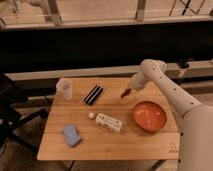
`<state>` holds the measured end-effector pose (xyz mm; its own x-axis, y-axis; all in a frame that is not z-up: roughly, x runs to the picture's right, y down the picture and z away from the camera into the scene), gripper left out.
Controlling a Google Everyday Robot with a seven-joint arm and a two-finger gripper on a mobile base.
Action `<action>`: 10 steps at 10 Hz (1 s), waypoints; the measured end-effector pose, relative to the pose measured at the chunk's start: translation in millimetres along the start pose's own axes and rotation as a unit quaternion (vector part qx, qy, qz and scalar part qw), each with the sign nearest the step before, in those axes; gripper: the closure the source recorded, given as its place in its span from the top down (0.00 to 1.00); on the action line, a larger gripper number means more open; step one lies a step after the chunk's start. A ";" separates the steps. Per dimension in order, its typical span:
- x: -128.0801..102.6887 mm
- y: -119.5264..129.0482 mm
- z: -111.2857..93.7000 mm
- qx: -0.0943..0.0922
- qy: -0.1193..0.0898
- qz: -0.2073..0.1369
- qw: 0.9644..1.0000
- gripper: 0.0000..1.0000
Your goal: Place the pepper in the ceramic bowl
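Observation:
The pepper (125, 93) is a small dark red sliver at the tip of my gripper (128, 91), held just above the wooden table (100, 147) near its far edge. The gripper is shut on the pepper. The ceramic bowl (149, 116) is a wide, shallow, orange-red dish at the right side of the table, to the right of and nearer than the gripper, apart from it. The white arm reaches in from the right, over the bowl's far side.
A clear plastic cup (64, 89) stands at the far left. A black oblong item (93, 94) lies left of the gripper. A white bottle (107, 122) lies mid-table and a blue sponge (71, 135) at front left. A dark ledge runs behind the table.

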<state>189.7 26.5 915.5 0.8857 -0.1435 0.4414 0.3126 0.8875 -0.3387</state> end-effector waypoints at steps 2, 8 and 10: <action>-3.9 4.9 -4.5 0.002 -0.003 -0.008 1.000 0.00; -2.2 24.3 -23.4 0.008 0.000 -0.021 1.000 0.00; 2.7 31.4 -28.1 0.008 0.006 -0.020 1.000 0.00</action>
<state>211.5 41.6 882.7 0.8769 -0.1835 0.4442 0.3417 0.8880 -0.3076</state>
